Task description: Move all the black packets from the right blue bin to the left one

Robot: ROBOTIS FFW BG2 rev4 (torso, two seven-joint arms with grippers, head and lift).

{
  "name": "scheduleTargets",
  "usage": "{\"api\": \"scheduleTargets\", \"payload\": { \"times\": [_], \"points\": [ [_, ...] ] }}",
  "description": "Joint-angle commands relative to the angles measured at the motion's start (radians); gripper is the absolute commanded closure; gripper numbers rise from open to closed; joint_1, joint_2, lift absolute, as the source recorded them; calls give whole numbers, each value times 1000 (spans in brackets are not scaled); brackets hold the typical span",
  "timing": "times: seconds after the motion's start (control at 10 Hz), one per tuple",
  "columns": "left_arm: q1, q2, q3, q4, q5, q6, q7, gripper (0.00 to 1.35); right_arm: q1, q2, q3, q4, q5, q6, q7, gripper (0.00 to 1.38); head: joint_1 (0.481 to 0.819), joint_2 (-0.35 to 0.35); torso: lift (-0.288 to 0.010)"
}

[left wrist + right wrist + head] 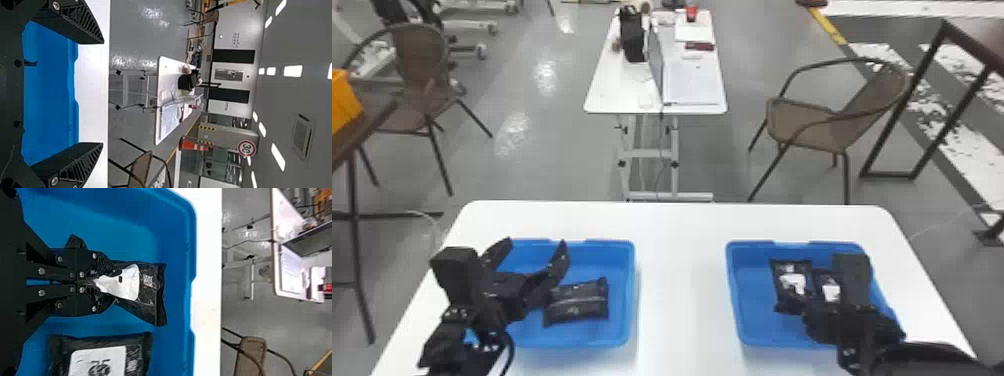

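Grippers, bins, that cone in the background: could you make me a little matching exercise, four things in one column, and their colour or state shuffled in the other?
Things
1. Left gripper
2. Right gripper
3. Right bin
4. Traffic cone

Colour or state
A. Orange and white, in the room behind
B. Closed on a black packet
C. Blue, on the white table
D. Open, fingers apart, over the left bin

Right pairs: 1-D, 2-B, 3-C, 4-A
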Motion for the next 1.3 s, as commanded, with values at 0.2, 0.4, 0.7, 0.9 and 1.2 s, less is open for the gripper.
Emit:
{"api": "scheduleTargets", "payload": {
  "times": [0.2, 0.4, 0.7, 0.9, 1.2],
  "points": [
    [0, -3, -2, -9, -1, 26, -2, 99, -74, -23, 1, -20, -36, -128, 295, 1173, 695, 19, 0],
    [-8, -3, -11, -17, -1, 26, -2, 99, -187, -30, 79, 75, -41, -184, 471, 1173, 695, 68, 0],
    [-15, -3, -34, -52, 49, 34, -2, 99, -284, -31, 196, 175, -114, -250, 566, 1173, 695, 140, 0],
    [-26, -3, -51, -55, 140, 52, -3, 99, -356, -33, 282, 238, -168, -276, 620, 1173, 695, 166, 0],
    [-51, -2, -54, -37, 327, 132, -37, 99, -431, -27, 381, 319, -220, -292, 698, 1173, 695, 211, 0]
  ]
}}
